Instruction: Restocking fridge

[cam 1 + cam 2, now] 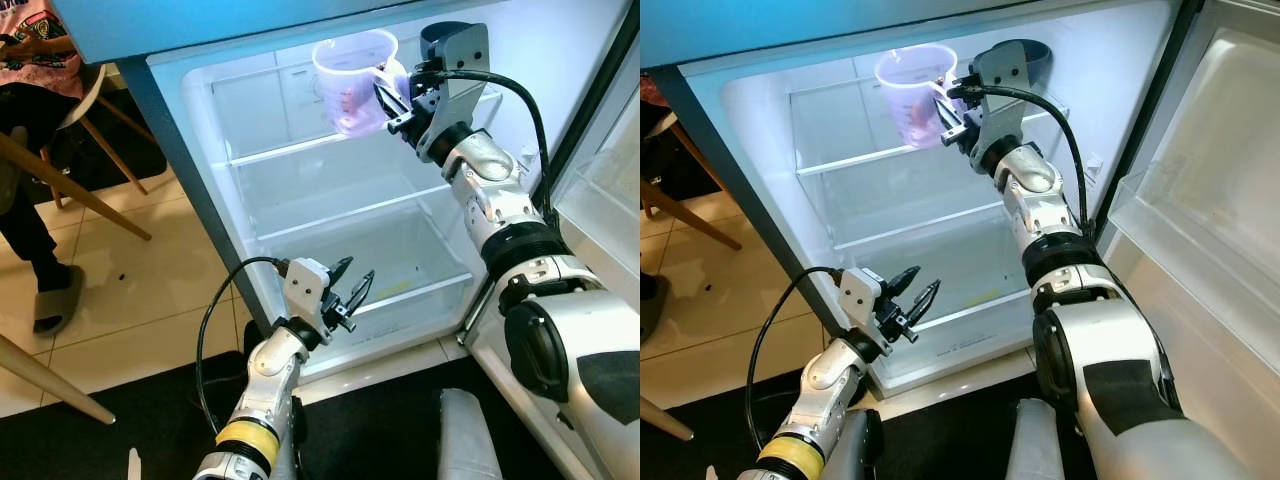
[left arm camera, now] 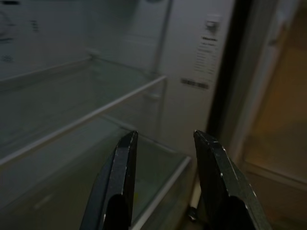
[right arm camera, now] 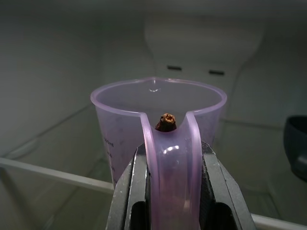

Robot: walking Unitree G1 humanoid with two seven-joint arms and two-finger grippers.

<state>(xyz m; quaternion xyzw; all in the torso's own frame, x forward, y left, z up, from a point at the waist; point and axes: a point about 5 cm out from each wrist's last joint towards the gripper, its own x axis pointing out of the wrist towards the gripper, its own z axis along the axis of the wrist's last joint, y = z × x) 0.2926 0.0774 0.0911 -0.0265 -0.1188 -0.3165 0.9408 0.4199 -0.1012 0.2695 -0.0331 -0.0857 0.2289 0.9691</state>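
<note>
Right gripper [image 3: 168,191] clamped on the handle of a translucent purple plastic measuring jug [image 1: 352,80], held upright over the top glass shelf [image 1: 290,148] of the open white fridge [image 1: 330,215]. Small brown stub [image 3: 166,122] poking above the jug's rim at the handle. Dark blue bowl [image 1: 1032,55] at the back of the same shelf, beside the right wrist. Left gripper [image 1: 352,290] low before the bottom shelf, fingers [image 2: 120,182] parted, gripping nothing.
</note>
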